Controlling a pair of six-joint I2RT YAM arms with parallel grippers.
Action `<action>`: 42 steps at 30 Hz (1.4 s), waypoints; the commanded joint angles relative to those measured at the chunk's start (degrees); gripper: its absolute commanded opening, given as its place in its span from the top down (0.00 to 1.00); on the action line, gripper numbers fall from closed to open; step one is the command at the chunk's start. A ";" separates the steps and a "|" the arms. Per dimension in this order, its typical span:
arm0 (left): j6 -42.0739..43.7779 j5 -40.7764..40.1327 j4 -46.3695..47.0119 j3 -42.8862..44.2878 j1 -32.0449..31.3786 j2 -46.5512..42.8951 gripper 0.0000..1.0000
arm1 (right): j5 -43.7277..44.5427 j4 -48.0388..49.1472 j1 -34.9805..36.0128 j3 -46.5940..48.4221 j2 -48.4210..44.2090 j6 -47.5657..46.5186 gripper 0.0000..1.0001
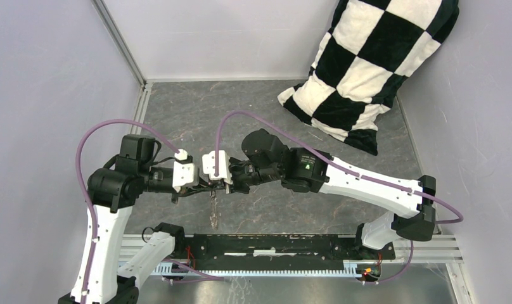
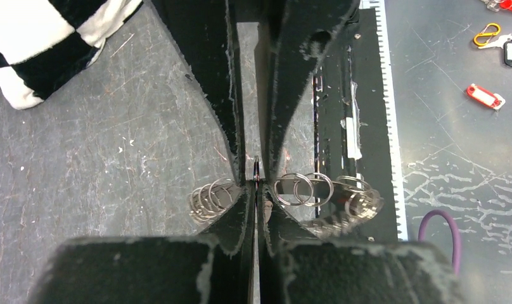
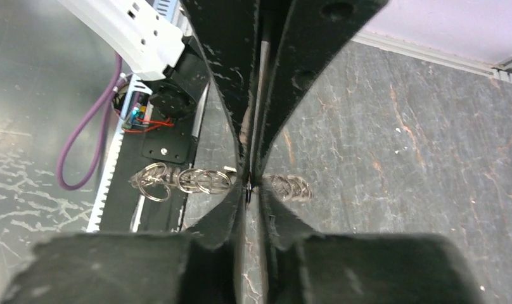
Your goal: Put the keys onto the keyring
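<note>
The top view looks down from above and behind the bases (image 1: pixel 98 292) over the whole table (image 1: pixel 241 120), while both wrist views look closely along their own fingers (image 2: pixel 209 76) from opposite sides, sharing the rings (image 2: pixel 302 189) and rail (image 3: pixel 168 144).

You see a black-and-white checked plush cushion (image 1: pixel 367 69), grey veined tabletop (image 1: pixel 196 114), purple rubber cable (image 2: pixel 438 214), silvery linked-loop metal keyring (image 2: pixel 301 189).

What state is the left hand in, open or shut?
Shut: the left hand pinches a thin dark sliver between its fingertips; what it is, cannot tell.
</note>
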 commanded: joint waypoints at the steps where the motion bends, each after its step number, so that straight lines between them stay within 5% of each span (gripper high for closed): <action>1: 3.46 3.41 -0.57 2.32 -0.34 -0.46 0.98 | -0.80 -1.06 -0.49 3.53 0.78 -0.87 0.91; 9: 4.82 3.59 -1.63 2.67 -0.34 -0.55 0.98 | -1.16 -3.55 -0.84 4.05 1.57 -1.35 0.91; 14: 4.75 3.71 -1.63 2.89 -0.34 -0.54 0.98 | -1.80 -3.43 -1.28 3.44 1.23 -1.22 1.00; 18: 0.97 3.66 1.28 2.64 -0.34 -1.39 0.67 | -2.06 4.40 -2.42 -3.64 -3.13 2.07 1.00; 21: -4.24 3.58 5.35 2.12 -0.34 -2.39 0.61 | -3.49 15.96 -3.49 -12.66 -9.42 5.44 1.00; 25: -8.23 4.46 8.58 1.86 -0.34 -3.09 0.61 | -5.10 25.47 -4.32 -18.88 -14.21 8.35 1.00; 33: -26.99 9.12 26.34 -5.74 -0.34 -6.68 0.62 | -7.63 27.81 -4.93 -19.53 -13.56 10.92 1.00; 38: -27.63 6.75 29.59 -6.93 -0.34 -7.99 0.68 | -7.84 27.75 -4.91 -19.50 -13.65 11.30 1.00; 42: -20.17 5.64 22.81 -5.25 -0.34 -7.56 0.79 | -8.02 29.41 -4.91 -19.43 -13.77 11.45 1.00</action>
